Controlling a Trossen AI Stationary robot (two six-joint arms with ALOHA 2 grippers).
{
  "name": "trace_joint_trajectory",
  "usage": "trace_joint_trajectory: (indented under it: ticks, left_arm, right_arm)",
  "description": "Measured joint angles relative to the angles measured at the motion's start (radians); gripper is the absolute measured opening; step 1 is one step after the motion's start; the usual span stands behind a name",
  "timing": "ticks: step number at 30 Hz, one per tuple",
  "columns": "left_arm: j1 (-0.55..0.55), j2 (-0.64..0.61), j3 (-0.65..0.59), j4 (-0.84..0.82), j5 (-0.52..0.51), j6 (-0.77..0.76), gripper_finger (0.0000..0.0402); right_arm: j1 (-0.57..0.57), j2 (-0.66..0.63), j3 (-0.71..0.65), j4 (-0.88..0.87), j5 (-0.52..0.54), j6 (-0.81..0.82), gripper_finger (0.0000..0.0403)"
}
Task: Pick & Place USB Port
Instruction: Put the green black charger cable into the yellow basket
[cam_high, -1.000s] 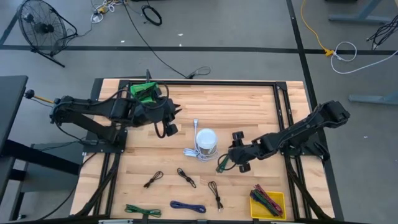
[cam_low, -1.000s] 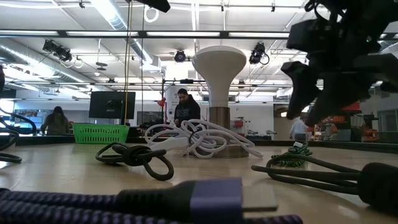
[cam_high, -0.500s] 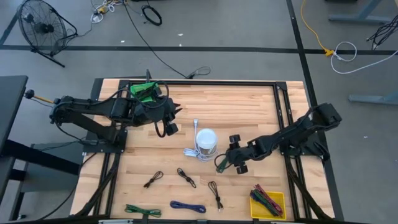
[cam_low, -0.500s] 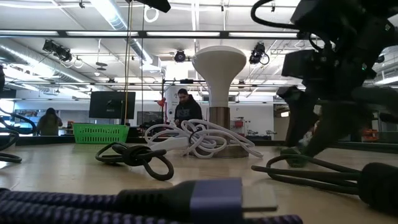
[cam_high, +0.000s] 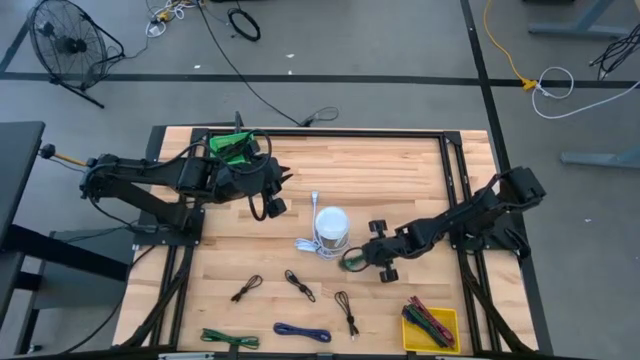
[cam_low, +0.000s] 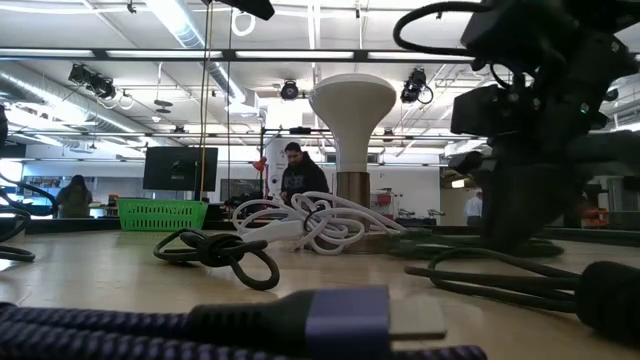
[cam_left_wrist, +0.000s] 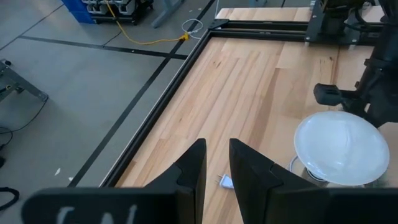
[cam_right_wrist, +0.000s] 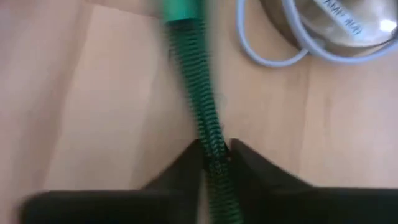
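A green braided USB cable (cam_right_wrist: 198, 87) with a green plug (cam_right_wrist: 179, 9) lies on the wooden table beside the white dome lamp (cam_high: 331, 226). My right gripper (cam_high: 372, 250) is down at the table near the lamp's base and is shut on this cable; the low view shows it (cam_low: 515, 238) standing on the tabletop. My left gripper (cam_high: 284, 178) waits in the air near the table's far left, by the green basket (cam_high: 232, 147). Its fingers stand a narrow gap apart with nothing between them. My right gripper pinches the green cable between its two fingers on the braided stretch (cam_right_wrist: 208, 134), some way back from the plug. The fingers come down from above, slanting from the table's right. The cable lies on the table and runs straight out from between the fingertips toward the plug.
A white cord (cam_high: 308, 244) coils around the lamp's base. Several bundled cables lie toward the near edge: black ones (cam_high: 246, 288) (cam_high: 299, 285) (cam_high: 346, 310), a green one (cam_high: 229, 339), a blue one (cam_high: 302, 332). A yellow tray (cam_high: 432, 325) of cables sits near right.
My right gripper has gone down to the table and a little toward the lamp, setting its open fingers on either side of the green cable, then shut on it. The cable still lies on the table.
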Motion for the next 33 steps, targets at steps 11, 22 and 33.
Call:
trace_joint_trajectory:
  ticks: [11, 22, 33]
  left_arm:
    - [0.0, 0.0, 0.0, 0.0, 0.0, 0.0, 0.0076]
    - [0.0, 0.0, 0.0, -0.005, 0.001, 0.0, 0.0076]
    - [0.0, 0.0, 0.0, -0.048, 0.001, -0.005, 0.0076]
  right_arm:
    - [-0.03, -0.09, -0.004, -0.077, -0.094, 0.085, 0.0009]
    - [0.094, -0.262, 0.229, -0.428, -0.053, 0.311, 0.0008]
    - [0.397, -0.281, 0.466, -0.538, 0.258, 0.666, 0.0008]
